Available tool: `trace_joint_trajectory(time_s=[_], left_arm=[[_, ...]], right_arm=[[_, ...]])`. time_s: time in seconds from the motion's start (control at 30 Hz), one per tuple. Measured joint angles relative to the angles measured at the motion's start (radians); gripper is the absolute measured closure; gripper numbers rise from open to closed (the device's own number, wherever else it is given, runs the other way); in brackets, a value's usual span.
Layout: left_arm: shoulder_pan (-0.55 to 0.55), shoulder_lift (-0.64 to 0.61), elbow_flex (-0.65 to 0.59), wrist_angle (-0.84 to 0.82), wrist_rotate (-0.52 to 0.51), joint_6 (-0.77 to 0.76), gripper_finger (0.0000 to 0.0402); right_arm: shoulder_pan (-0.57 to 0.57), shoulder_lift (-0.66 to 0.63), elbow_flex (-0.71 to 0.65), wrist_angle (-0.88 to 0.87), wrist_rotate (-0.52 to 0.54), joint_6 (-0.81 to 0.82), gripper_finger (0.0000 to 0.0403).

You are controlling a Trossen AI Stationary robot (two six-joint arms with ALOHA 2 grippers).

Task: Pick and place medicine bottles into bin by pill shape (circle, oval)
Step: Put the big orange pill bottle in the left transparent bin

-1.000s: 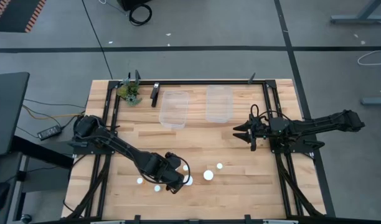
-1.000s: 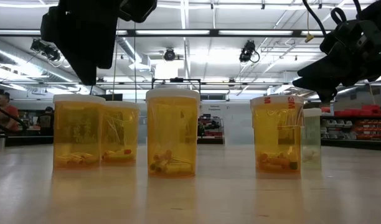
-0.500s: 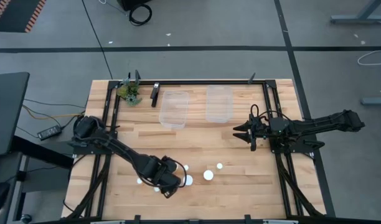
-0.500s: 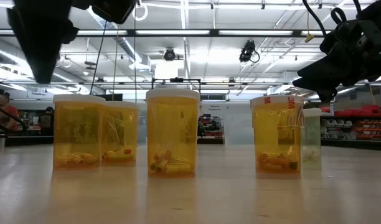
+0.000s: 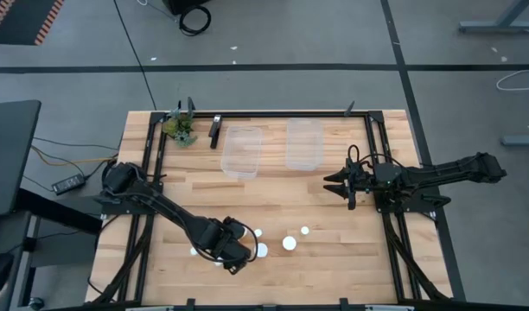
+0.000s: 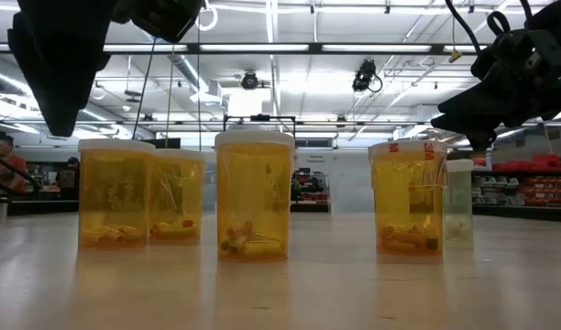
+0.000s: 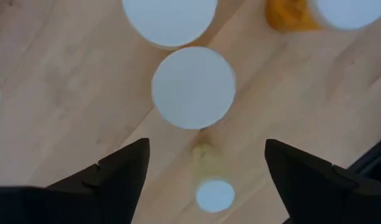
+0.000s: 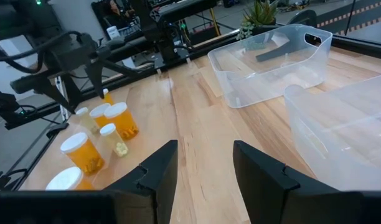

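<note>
Left hand (image 5: 232, 257) — now nearer, wider apart.

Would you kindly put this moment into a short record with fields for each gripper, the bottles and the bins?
left gripper: open, pointing down above the bottle cluster, holding nothing
right gripper: parked mid-right of the table, holding nothing
medicine bottles: standing upright on the wooden table, white caps on
bins: two clear ones, side by side at the far edge, no bottles inside
</note>
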Motion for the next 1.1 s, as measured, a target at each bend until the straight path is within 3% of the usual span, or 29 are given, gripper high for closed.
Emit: trace_joint_trajectory(time_s=[1.1], left_arm=[[0.034, 0.062, 0.0, 0.007, -0.061, -0.019, 0.0076]], right_arm=[[0.0, 0.001, 0.0, -0.034, 0.0, 0.0, 0.0242]])
